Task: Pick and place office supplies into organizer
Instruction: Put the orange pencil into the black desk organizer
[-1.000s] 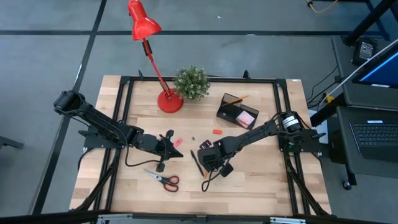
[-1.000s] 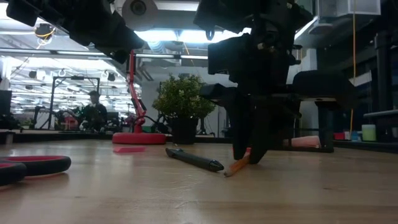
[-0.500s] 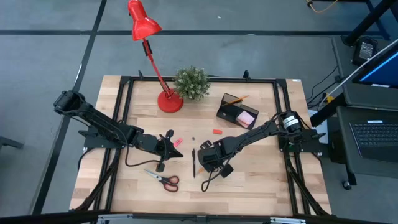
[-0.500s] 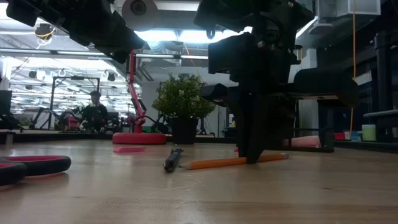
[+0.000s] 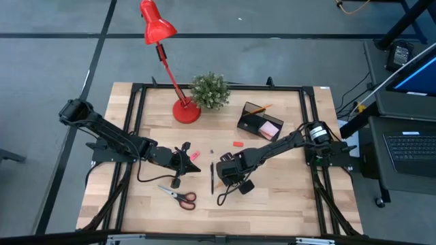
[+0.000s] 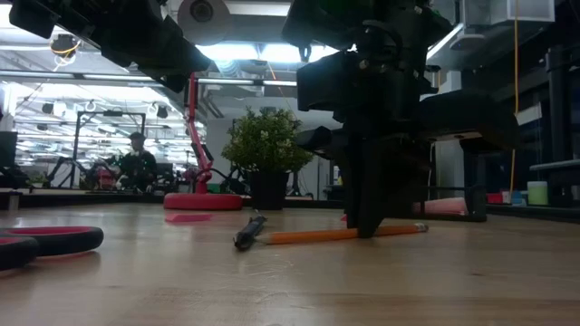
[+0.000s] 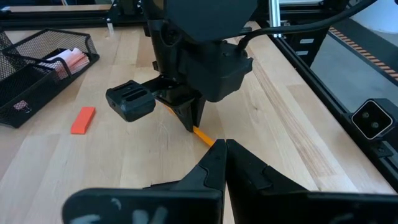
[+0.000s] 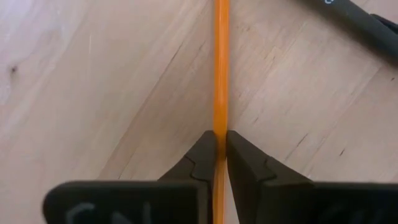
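Observation:
My right gripper (image 5: 230, 181) stands near the table's middle, pointing down, shut on an orange pencil (image 6: 317, 235). A thin black pen (image 5: 212, 177) lies beside it on the wood. My left gripper (image 5: 184, 160) hovers left of the pen, shut and holding nothing, with a small pink eraser (image 5: 195, 155) close by. Red-handled scissors (image 5: 181, 196) lie flat toward the near edge. A red eraser (image 5: 238, 144) lies on the wood short of the black mesh organizer (image 5: 259, 121). The organizer holds a pink sticky-note pad (image 5: 270, 129) and another pencil. My right gripper pinches the pencil's shaft (image 8: 220, 124) between its two fingers (image 8: 202, 155), coming from above and lying across it. The pencil runs out on both sides of the fingers, nearly level and low over the wood (image 6: 408, 229). Whether it rests on the table I cannot tell.
A red desk lamp (image 5: 185, 111) and a small green potted plant (image 5: 210, 90) stand at the far edge, left of the organizer. A black metal frame borders the tabletop. Bare wood lies right of my right gripper and along the near edge. A person shows in the room behind.
My right gripper has turned with the pencil: the pencil, which pointed toward the low camera with one end down, now lies nearly level across that view. The black pen has swung about and now points toward the near edge.

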`<state>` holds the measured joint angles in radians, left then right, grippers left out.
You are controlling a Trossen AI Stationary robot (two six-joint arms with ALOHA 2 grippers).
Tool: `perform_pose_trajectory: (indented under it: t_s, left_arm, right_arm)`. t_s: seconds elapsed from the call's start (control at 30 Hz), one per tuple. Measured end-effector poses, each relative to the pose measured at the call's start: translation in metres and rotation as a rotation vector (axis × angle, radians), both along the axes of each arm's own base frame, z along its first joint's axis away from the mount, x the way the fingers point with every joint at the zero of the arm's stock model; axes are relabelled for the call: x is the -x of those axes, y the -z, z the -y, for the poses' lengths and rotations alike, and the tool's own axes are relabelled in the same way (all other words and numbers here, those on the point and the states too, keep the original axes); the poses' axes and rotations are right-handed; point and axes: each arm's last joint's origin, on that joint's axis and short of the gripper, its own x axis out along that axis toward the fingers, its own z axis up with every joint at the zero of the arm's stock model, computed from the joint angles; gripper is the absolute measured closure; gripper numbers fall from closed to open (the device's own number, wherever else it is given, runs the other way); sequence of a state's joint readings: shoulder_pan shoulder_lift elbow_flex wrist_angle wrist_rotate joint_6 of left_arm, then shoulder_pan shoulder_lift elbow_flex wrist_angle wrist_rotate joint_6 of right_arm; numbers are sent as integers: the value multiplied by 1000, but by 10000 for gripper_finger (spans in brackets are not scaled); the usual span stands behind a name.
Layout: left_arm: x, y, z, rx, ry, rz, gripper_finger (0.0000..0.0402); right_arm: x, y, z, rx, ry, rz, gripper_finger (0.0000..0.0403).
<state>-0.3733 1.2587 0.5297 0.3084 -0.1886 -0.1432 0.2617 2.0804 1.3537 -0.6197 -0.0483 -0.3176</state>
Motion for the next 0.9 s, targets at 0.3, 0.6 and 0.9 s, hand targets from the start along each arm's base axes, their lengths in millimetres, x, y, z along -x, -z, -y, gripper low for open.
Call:
perform_pose_trajectory:
  t_s: [0.3, 0.6, 0.9]
  left_arm:
    - [0, 0, 0, 0, 0, 0, 398]
    - [0, 0, 0, 0, 0, 0, 398]
    - [0, 0, 0, 0, 0, 0, 398]
  right_arm:
    - [0, 0, 1, -3, 2, -1, 366]
    - [0, 0, 1, -6, 2, -1, 390]
    - [0, 0, 2, -6, 2, -3, 388]
